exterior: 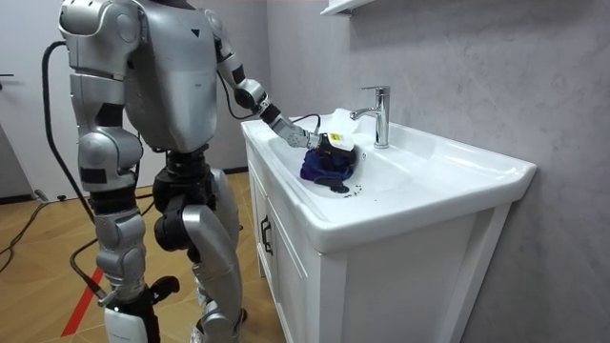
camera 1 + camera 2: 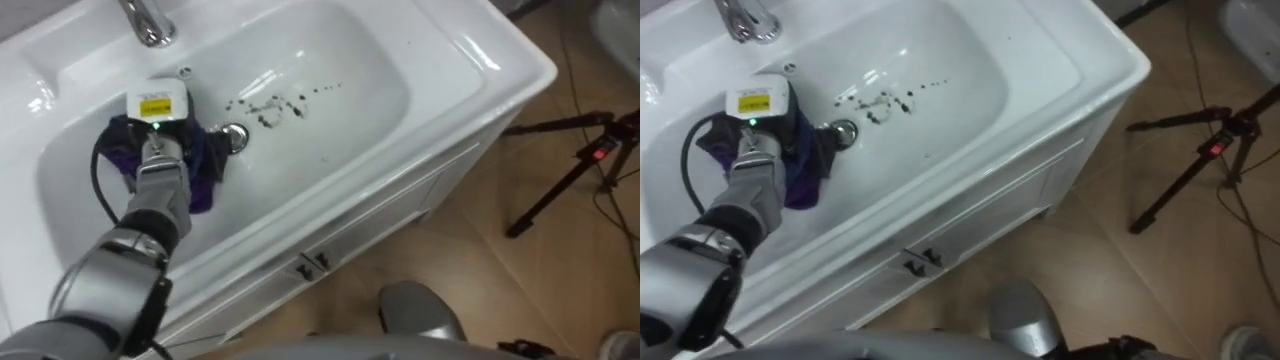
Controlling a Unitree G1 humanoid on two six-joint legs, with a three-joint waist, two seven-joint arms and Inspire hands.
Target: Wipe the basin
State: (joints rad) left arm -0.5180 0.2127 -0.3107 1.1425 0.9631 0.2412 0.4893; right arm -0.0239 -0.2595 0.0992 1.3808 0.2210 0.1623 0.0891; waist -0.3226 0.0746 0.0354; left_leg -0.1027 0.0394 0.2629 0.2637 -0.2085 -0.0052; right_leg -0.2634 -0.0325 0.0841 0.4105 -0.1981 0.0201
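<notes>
The white basin has dark specks scattered just right of its drain. A purple cloth lies bunched at the drain's left. My left hand rests on top of that cloth, its forearm reaching in from the lower left. In the room view the same left hand sits on the cloth inside the basin, below the tap. My right hand hangs low at my side, away from the basin.
A chrome tap rises at the basin's back edge. The white cabinet front below carries small metal handles. A black tripod stands on the wooden floor to the right. I stand at the basin's front corner.
</notes>
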